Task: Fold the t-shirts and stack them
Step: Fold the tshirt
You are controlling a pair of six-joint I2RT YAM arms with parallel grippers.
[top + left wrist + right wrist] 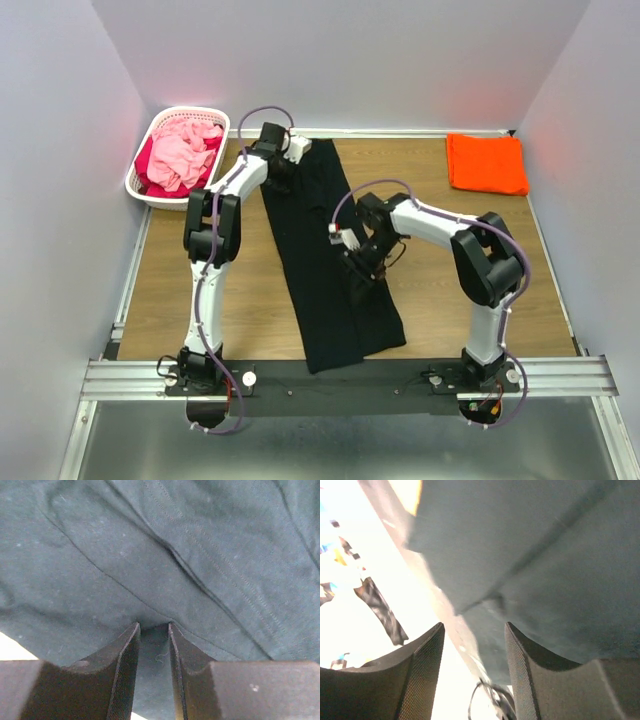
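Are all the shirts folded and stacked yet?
Not yet. The orange shirt lies folded in the far corner. The black shirt is a long folded strip; the left hand pinches its far end, the right hand is open. Folding it shorter and stacking remain.

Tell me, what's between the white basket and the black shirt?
The left arm crosses between basket and black shirt, above bare wooden table; the top view shows it.
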